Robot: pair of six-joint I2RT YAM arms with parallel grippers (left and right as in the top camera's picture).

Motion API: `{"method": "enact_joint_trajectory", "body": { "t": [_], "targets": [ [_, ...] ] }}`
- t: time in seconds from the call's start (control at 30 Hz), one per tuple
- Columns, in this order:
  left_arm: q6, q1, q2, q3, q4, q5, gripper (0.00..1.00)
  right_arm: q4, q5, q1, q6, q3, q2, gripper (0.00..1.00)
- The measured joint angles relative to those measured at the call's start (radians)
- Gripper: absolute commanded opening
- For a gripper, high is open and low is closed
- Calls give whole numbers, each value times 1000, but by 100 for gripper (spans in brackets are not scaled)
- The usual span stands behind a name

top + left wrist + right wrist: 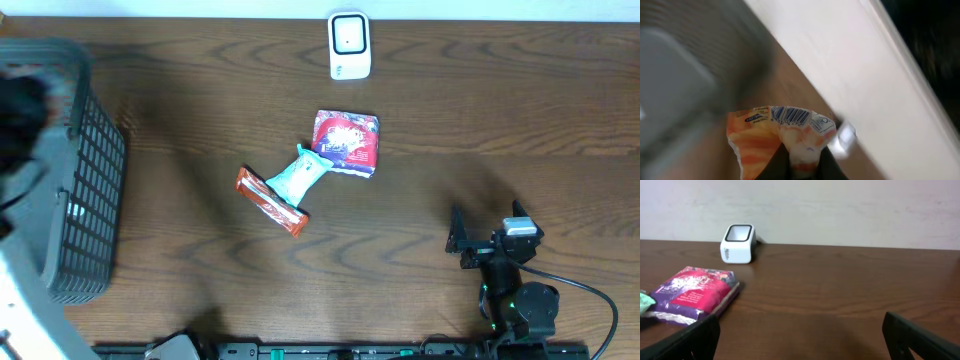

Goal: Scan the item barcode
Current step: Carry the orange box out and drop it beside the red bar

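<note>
An orange and white packet fills the lower middle of the left wrist view, its barcode showing along the top edge. My left gripper is shut on the packet's lower end, with dark fingers on both sides of it. From overhead the left arm is only a dark blur above the basket at the far left, and the packet cannot be made out there. The white scanner stands at the table's back edge, also the scanner in the right wrist view. My right gripper rests open and holds nothing at the front right.
A grey mesh basket stands at the left edge. In mid-table lie a red and purple packet, a teal packet and a red-orange bar. The purple packet lies left of my right gripper.
</note>
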Motion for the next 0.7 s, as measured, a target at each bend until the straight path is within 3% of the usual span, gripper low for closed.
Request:
{"method": "enact_joint_trajectory", "body": {
  "t": [0.33,0.7],
  "targets": [
    [131,-605,170,-93,-80,-77,7,0,0,0,0,0,0,99],
    [133,-932,532,-140,-88,-146,8,0,0,0,0,0,0,99]
  ]
}}
